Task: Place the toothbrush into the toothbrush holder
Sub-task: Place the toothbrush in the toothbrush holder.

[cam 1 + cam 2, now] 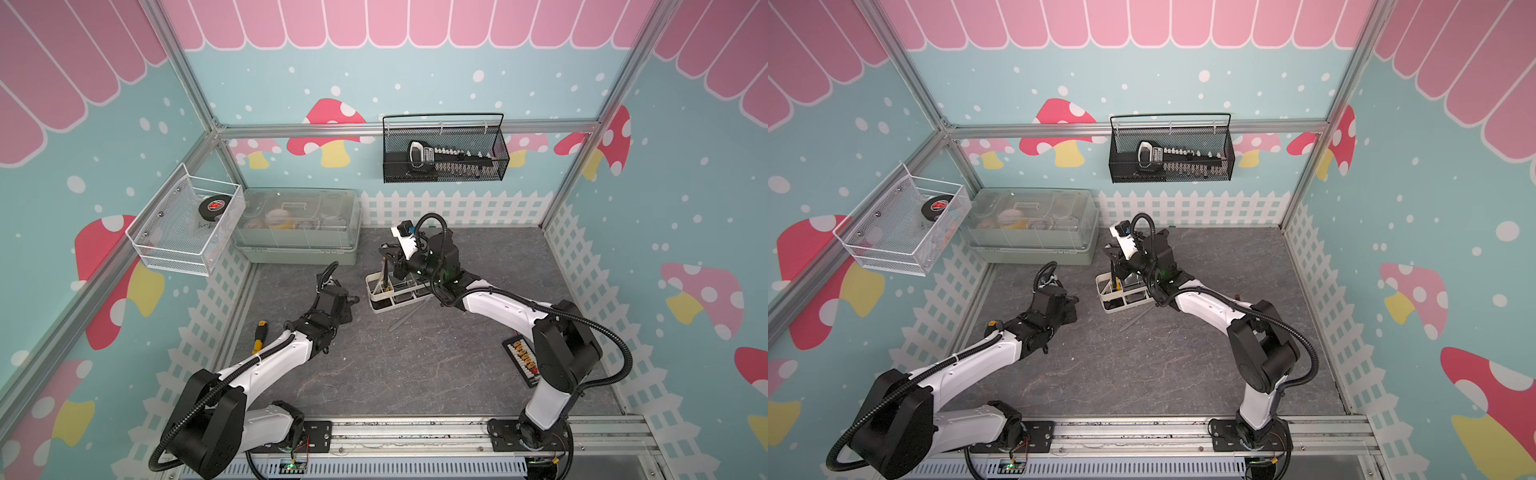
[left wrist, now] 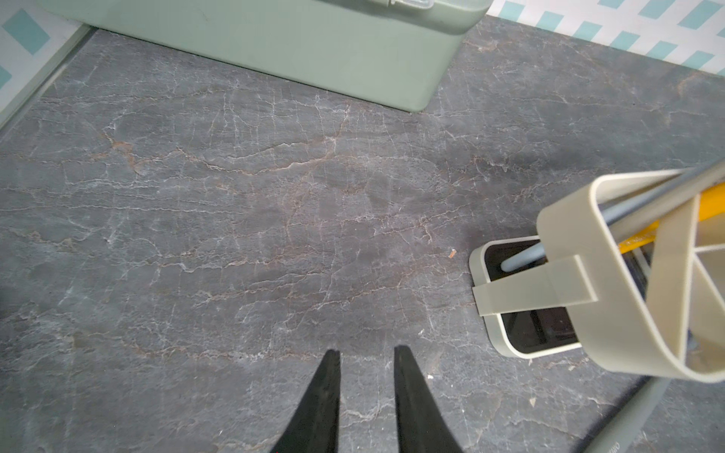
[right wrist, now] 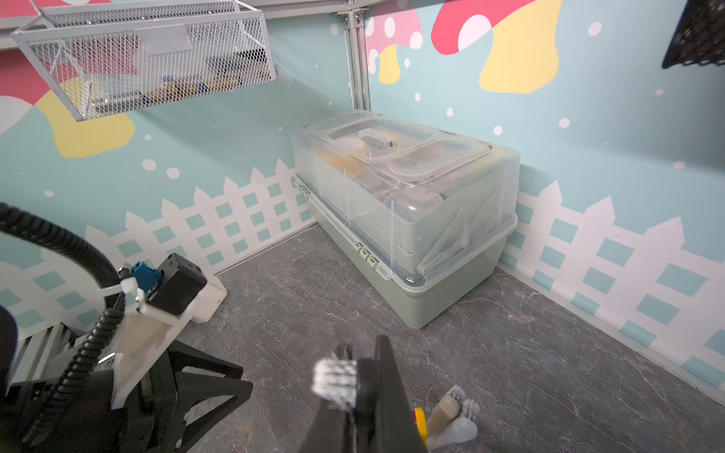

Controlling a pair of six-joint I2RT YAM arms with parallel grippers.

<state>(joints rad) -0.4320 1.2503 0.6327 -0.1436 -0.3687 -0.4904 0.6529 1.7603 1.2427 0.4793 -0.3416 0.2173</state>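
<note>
The toothbrush holder (image 1: 379, 300), an off-white oblong rack, stands mid-table in both top views (image 1: 1105, 296) and shows in the left wrist view (image 2: 565, 219). My right gripper (image 3: 363, 344) is shut on the toothbrush (image 3: 335, 382), which has a dark handle and white bristles. It hangs upright over the holder's left end (image 1: 386, 272), with its lower end down at the divided section. Other brushes stand in the holder, among them a yellow one (image 2: 682, 213) and a grey one (image 2: 627, 213). My left gripper (image 2: 367, 350) hovers left of the holder (image 1: 352, 300), narrowly open and empty.
A grey-green box with a clear lid (image 1: 297, 226) sits at the back left. On the walls hang a white mesh basket (image 1: 187, 220) and a black one (image 1: 444, 149). On the table lie a yellow-handled tool (image 1: 259, 334), a grey stick (image 1: 409, 318) and a parts card (image 1: 524, 359).
</note>
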